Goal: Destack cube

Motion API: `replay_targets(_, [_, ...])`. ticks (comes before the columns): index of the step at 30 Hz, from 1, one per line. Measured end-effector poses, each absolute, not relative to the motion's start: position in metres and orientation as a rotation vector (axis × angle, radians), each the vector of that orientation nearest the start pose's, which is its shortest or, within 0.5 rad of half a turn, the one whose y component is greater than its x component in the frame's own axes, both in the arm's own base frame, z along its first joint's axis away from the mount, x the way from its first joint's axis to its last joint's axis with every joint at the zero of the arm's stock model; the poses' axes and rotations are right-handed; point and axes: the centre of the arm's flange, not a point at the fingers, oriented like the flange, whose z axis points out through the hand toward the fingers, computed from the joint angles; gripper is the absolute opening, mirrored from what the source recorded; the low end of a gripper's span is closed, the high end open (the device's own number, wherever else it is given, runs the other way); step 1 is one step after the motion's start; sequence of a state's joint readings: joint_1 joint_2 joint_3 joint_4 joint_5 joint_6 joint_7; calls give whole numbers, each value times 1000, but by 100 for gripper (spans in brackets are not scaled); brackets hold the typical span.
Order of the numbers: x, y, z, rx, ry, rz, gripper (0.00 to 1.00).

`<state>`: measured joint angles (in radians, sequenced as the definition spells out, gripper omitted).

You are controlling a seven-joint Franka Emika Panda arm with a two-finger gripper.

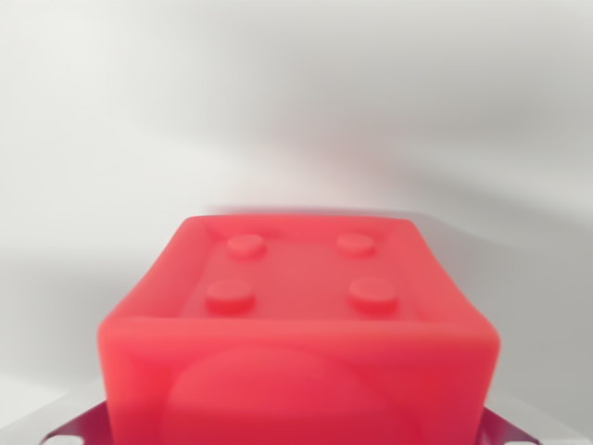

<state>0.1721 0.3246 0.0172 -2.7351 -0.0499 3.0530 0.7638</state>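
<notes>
Red cube [296, 324] with 4 studs fills the view between the fingers [296, 431]

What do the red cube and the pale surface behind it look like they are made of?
Red cube: probably moulded plastic or soft rubbery material, semi-matte; rounded edges, four raised studs on top, slightly translucent glow at the rims. Pale surface: smooth, matte, grey-white, perhaps a laminate tabletop or backdrop; soft shadows, no grain visible, too blurred to be sure.
</notes>
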Motion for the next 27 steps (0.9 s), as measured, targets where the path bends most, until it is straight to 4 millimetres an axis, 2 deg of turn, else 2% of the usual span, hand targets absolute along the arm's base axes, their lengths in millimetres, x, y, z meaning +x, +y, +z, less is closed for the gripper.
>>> replay_targets(10, [372, 76, 115, -3036, 815, 8, 0])
replay_targets(11, [372, 76, 115, -3036, 815, 8, 100])
replay_targets(27, [373, 76, 115, -3036, 815, 7, 100])
